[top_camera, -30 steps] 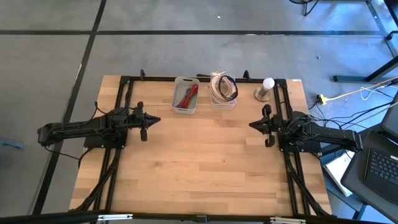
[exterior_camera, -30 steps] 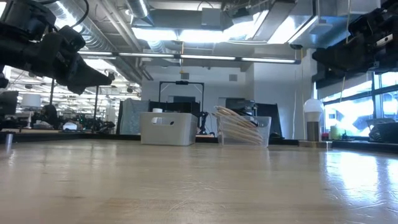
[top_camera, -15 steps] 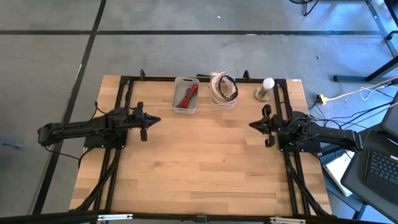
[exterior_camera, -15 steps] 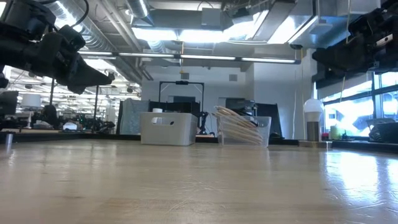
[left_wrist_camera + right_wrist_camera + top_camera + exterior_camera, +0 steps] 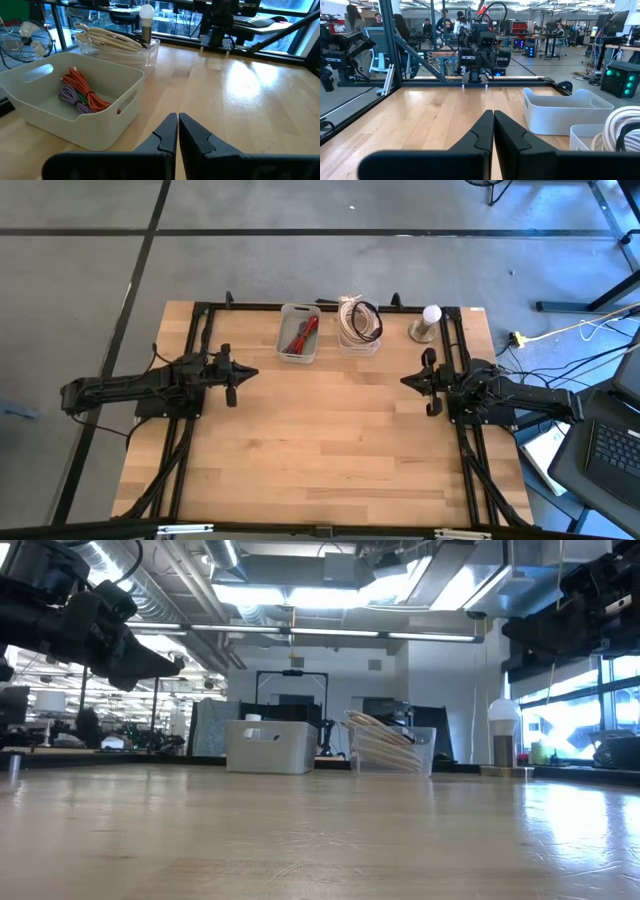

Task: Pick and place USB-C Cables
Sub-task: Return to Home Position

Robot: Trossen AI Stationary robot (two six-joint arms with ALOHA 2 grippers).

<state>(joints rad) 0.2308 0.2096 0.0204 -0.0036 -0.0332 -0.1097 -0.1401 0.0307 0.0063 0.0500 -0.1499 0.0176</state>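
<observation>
Two bins (image 5: 297, 358) (image 5: 358, 349), two tools (image 5: 250, 373) (image 5: 408, 380), one ball-topped object (image 5: 431, 315).

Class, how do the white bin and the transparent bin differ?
The white bin is opaque; the transparent bin is see-through. The white bin holds short red and purple cable bundles lying low; the transparent bin's cream-white cable coils rise above its rim. Both stand side by side.

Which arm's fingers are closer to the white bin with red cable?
Left. The left fingers hang front-left of the white bin; the right fingers are farther, beyond the clear bin.
</observation>
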